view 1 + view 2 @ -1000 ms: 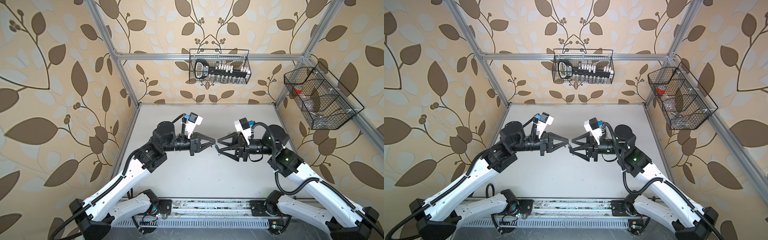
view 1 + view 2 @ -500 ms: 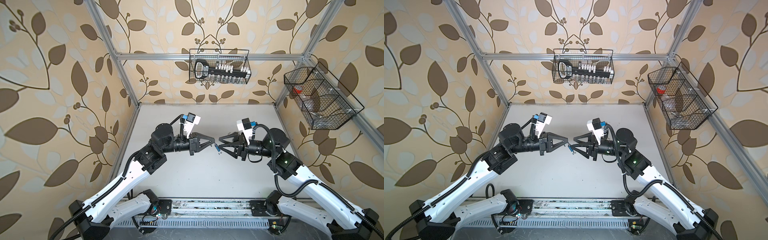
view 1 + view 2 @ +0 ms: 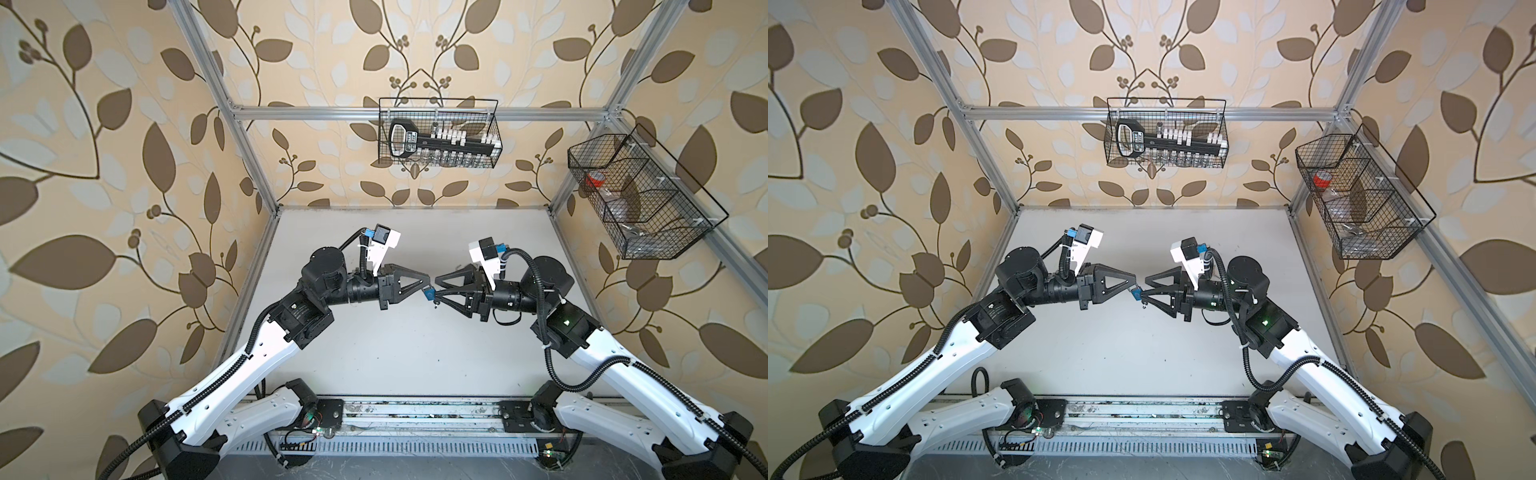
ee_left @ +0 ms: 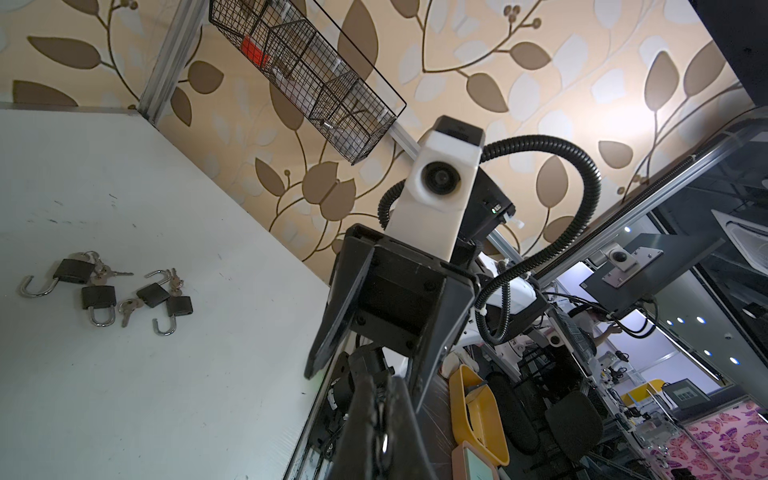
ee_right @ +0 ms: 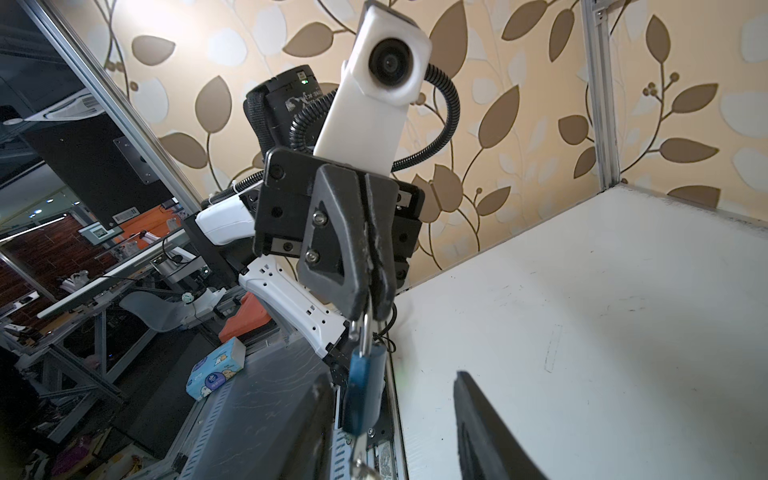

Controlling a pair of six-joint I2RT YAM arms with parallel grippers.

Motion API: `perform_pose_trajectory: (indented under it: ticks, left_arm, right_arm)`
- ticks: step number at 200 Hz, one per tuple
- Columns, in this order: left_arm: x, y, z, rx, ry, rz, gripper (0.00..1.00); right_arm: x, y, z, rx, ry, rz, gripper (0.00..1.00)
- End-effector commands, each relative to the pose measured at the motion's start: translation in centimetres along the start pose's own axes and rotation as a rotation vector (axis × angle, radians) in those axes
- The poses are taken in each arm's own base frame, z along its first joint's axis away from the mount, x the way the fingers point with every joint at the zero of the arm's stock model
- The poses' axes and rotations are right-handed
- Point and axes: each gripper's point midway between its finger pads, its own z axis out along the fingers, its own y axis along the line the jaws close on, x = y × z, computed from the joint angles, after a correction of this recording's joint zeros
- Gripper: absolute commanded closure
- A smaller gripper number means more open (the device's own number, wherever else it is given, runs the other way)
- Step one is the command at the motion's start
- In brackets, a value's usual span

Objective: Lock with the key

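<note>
White table (image 4: 124, 395), blue padlock (image 5: 360, 374) aloft, black padlocks (image 4: 97, 297) aside

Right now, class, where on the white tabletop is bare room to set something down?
Bare: the white tabletop along the back wall, and before the silver front rail. Crowded: around the black padlocks with keys and the hanging blue padlock.

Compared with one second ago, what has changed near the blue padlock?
The right gripper narrowed its jaws partway around the blue padlock but does not grip it. The left gripper stays shut on its shackle, the padlock now turned broad side to view.
</note>
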Motion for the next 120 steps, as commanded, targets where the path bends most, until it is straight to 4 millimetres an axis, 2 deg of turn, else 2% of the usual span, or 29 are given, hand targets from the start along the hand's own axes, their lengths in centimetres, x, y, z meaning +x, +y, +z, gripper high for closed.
perform_pose_trajectory:
  ticks: [1,51,120]
  left_arm:
    - [-1.1,-1.8,-0.4,0.060,-0.041,0.044,1.00]
    - [-0.9,-1.5,-0.4,0.059,-0.043,0.033,1.00]
    - [-1.0,-1.6,-0.2,0.066,-0.041,0.031,1.00]
  right_arm:
    - [0.0,0.2,-0.1,-0.017,-0.019,-0.017,0.52]
    - [0.2,0.5,0.5,-0.044,-0.005,-0.021,0.53]
    - [0.7,0.1,1.0,-0.037,0.014,-0.012,0.62]
